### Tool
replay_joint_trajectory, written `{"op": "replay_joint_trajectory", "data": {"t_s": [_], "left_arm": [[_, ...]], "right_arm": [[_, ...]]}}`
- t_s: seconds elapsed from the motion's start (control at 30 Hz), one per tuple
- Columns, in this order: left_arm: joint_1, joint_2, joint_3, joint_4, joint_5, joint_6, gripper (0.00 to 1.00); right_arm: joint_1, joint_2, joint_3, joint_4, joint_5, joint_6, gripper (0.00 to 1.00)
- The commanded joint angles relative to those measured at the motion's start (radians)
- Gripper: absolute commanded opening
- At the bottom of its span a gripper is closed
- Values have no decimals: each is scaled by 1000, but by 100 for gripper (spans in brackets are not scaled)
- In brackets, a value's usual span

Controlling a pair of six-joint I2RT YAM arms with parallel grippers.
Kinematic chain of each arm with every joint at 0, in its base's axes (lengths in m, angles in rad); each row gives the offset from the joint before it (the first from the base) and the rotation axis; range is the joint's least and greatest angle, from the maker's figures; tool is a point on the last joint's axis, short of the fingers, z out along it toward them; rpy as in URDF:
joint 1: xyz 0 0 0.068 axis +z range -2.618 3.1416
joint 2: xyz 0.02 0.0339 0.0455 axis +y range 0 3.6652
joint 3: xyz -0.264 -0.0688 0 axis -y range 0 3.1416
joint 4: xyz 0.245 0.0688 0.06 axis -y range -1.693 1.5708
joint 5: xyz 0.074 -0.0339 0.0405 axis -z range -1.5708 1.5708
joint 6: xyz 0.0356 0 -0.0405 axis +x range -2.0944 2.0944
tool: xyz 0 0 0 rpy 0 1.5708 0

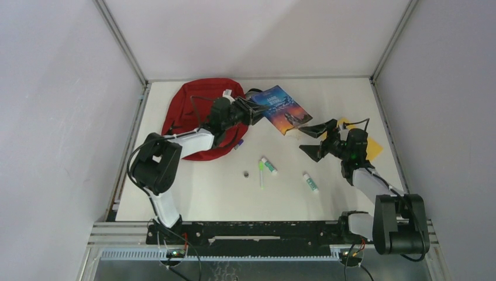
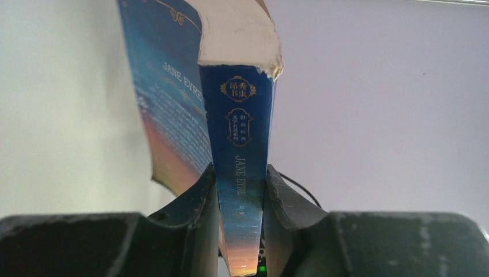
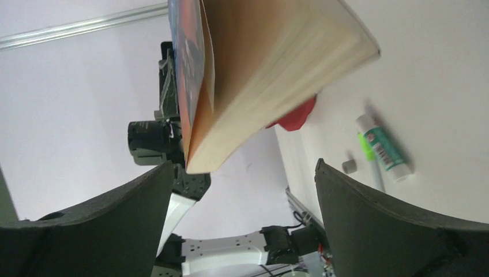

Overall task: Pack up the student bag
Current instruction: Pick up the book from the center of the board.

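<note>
The red student bag (image 1: 196,108) lies at the back left of the table. My left gripper (image 1: 255,110) is shut on the spine of a blue "Jane Eyre" book (image 1: 282,109) and holds it in the air just right of the bag; the left wrist view shows the spine (image 2: 239,167) clamped between the fingers (image 2: 202,202). My right gripper (image 1: 313,140) is open and empty, just right of and below the book. In the right wrist view the book's page edge (image 3: 277,69) hangs above the wide-open fingers (image 3: 369,213), not touching them.
On the table in front lie two glue sticks (image 1: 269,165) (image 1: 310,182), a green pen (image 1: 261,175) and a small grey cylinder (image 1: 246,174). A yellow sheet (image 1: 372,147) lies under my right arm. Walls enclose the table on three sides.
</note>
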Motion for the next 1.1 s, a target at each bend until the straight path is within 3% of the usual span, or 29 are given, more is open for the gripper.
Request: {"op": "replay_joint_trajectory", "data": {"t_s": [0.0, 0.23, 0.57, 0.93, 1.0, 1.03, 1.07], "left_arm": [[7, -117, 50, 229, 5, -46, 0], [3, -141, 47, 232, 18, -50, 0], [-13, -199, 20, 240, 30, -40, 0], [-28, -275, -109, 233, 54, -7, 0], [-28, -275, -119, 223, 57, 1, 0], [-32, -277, -125, 219, 49, 10, 0], [-37, -280, -130, 211, 42, 20, 0]], "right_arm": [[40, -83, -22, 47, 37, 122, 100], [80, -104, -31, 124, 111, 222, 100], [209, 114, -23, 444, 183, 378, 100], [196, 227, 53, 534, 276, 336, 99], [194, 233, 56, 558, 289, 333, 91], [194, 234, 63, 562, 289, 323, 82], [194, 234, 73, 562, 287, 308, 66]]}}
